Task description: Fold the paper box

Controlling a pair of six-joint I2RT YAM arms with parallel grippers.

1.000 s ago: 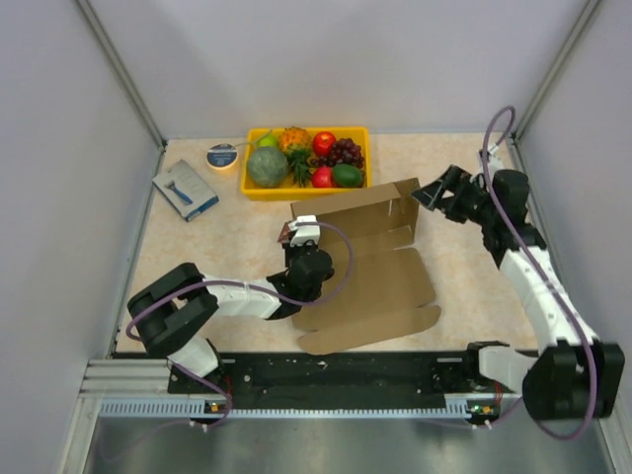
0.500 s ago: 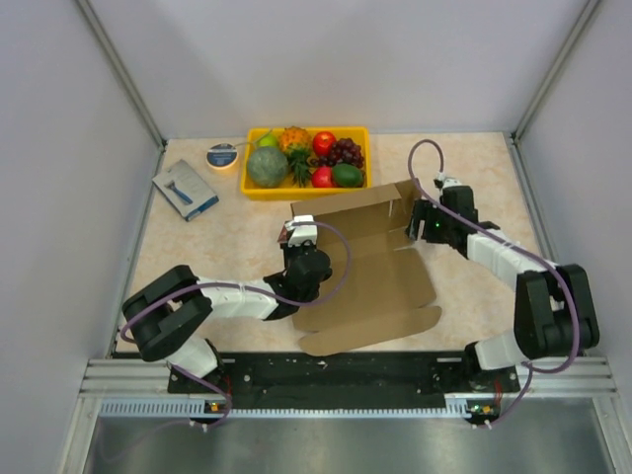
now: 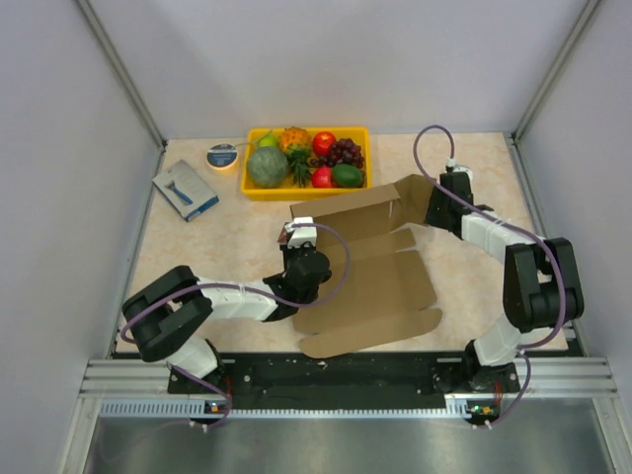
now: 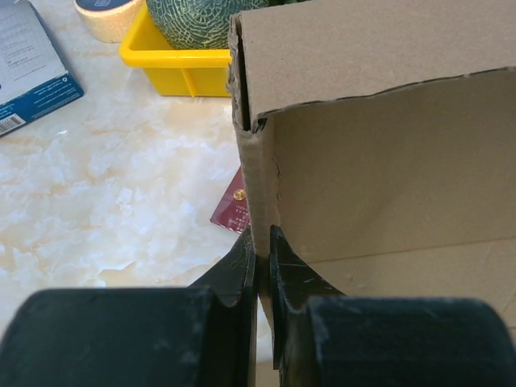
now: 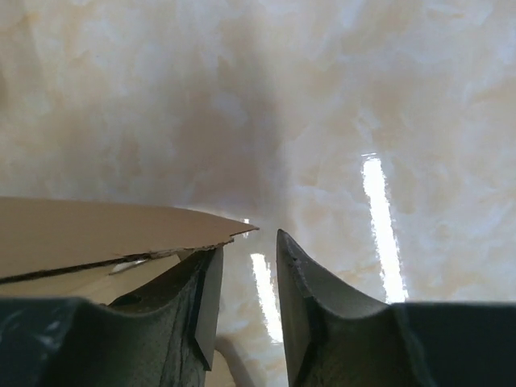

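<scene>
the paper box (image 3: 370,286) lies in the middle of the top view. its near flap lies flat toward the lower centre, its far wall stands upright, and a side flap is raised at the right. corrugated card like this is probably light, stiff across its panels and willing to bend only along the creases. its edges likely crush, so a thin edge close to a crease is the best hold. the left gripper (image 4: 262,242) is pressed together on the upright wall at the box's left. the right gripper (image 5: 248,246), at centre right, is slightly spread, with the flap's corner just beside one finger, not between the two. beyond, at upper centre, sits a yellow tray (image 3: 255,190) of fruit.
</scene>
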